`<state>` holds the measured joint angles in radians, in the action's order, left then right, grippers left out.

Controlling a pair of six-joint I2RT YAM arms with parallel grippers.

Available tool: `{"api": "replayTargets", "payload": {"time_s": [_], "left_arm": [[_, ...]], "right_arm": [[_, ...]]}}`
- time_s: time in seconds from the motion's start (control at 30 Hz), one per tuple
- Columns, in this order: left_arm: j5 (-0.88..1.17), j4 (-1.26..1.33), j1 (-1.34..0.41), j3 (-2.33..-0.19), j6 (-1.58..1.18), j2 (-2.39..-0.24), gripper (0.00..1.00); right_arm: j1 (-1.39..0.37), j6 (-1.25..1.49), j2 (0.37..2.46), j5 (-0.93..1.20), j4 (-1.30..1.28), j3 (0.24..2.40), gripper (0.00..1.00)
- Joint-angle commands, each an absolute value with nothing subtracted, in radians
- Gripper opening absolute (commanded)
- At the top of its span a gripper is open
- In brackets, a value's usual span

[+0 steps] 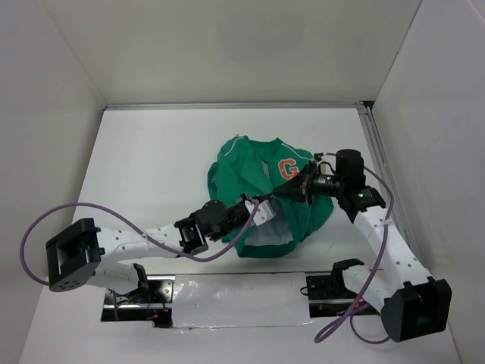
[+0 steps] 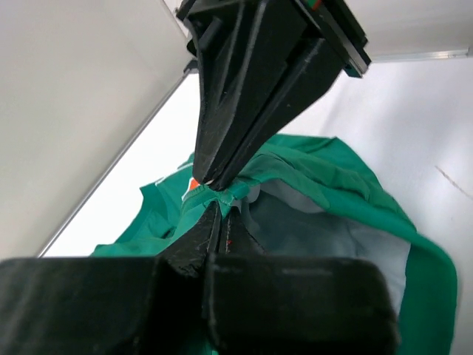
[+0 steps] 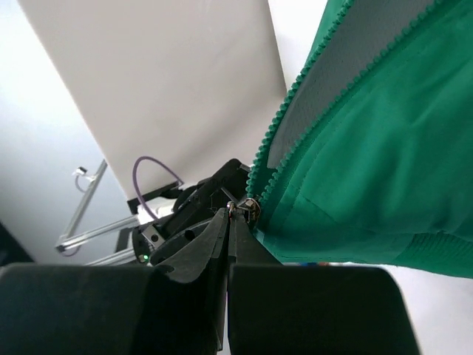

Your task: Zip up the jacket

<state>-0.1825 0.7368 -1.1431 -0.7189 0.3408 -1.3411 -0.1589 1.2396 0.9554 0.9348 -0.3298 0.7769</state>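
The green jacket [image 1: 246,178] lies crumpled mid-table, its orange "G" patch [image 1: 288,168] facing up and pale lining [image 1: 265,235] showing at the near edge. My left gripper [image 1: 256,212] is shut on the jacket's green fabric at the bottom of the zip; in the left wrist view it [image 2: 222,208] pinches that fabric. My right gripper [image 1: 286,192] meets it from the right. In the right wrist view it [image 3: 231,212] is shut on the small metal zipper pull [image 3: 247,206]. Above the slider the two rows of green teeth [image 3: 275,137] run apart.
White walls enclose the table on the left, back and right. An aluminium rail [image 1: 227,106] runs along the back and another down the right side [image 1: 381,163]. Silver tape [image 1: 235,292] and the arm mounts [image 1: 333,284] sit at the near edge. A purple cable [image 1: 91,208] loops over the left arm.
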Motion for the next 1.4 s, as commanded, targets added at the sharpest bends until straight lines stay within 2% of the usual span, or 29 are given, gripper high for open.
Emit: {"api": "replayTargets", "payload": {"time_s": [0.0, 0.07, 0.13, 0.3, 0.47, 0.6, 0.77, 0.87, 0.93, 1.13, 1.37], "left_arm": [[-0.116, 0.808, -1.204, -0.695, 0.365, -1.261, 0.00], [-0.103, 0.796, -1.218, -0.689, 0.370, -1.240, 0.00], [-0.077, 0.789, -1.219, -0.681, 0.344, -1.211, 0.00], [-0.083, 0.718, -1.218, -0.663, 0.255, -1.166, 0.00], [-0.103, 0.729, -1.220, -0.641, 0.242, -1.161, 0.00], [-0.133, 0.747, -1.219, -0.649, 0.258, -1.181, 0.00], [-0.189, 0.767, -1.218, -0.663, 0.236, -1.232, 0.00], [-0.222, 0.733, -1.218, -0.695, 0.209, -1.267, 0.00], [-0.241, 0.721, -1.216, -0.709, 0.193, -1.288, 0.00], [-0.308, 0.741, -1.215, -0.726, 0.161, -1.307, 0.00], [-0.385, 0.795, -1.215, -0.736, 0.175, -1.345, 0.00]], "right_arm": [[-0.095, 1.255, 1.018, 0.787, -0.241, 0.767, 0.00], [-0.097, 1.229, 1.022, 0.747, -0.247, 0.773, 0.00], [-0.095, 1.145, 1.017, 0.577, -0.313, 0.817, 0.00], [-0.112, 1.065, 1.049, 0.384, -0.316, 0.867, 0.00], [-0.155, 1.014, 1.140, 0.515, -0.212, 0.847, 0.00], [-0.234, 0.794, 1.175, 0.630, -0.163, 0.888, 0.00], [-0.314, 0.706, 1.128, 0.535, -0.297, 0.917, 0.00], [-0.373, 0.690, 1.027, 0.326, -0.331, 0.913, 0.00], [-0.409, 0.677, 0.993, 0.276, -0.341, 0.904, 0.00], [-0.445, 0.758, 0.980, 0.262, -0.442, 0.896, 0.00], [-0.442, 0.913, 0.939, 0.354, -0.433, 0.816, 0.00]]}}
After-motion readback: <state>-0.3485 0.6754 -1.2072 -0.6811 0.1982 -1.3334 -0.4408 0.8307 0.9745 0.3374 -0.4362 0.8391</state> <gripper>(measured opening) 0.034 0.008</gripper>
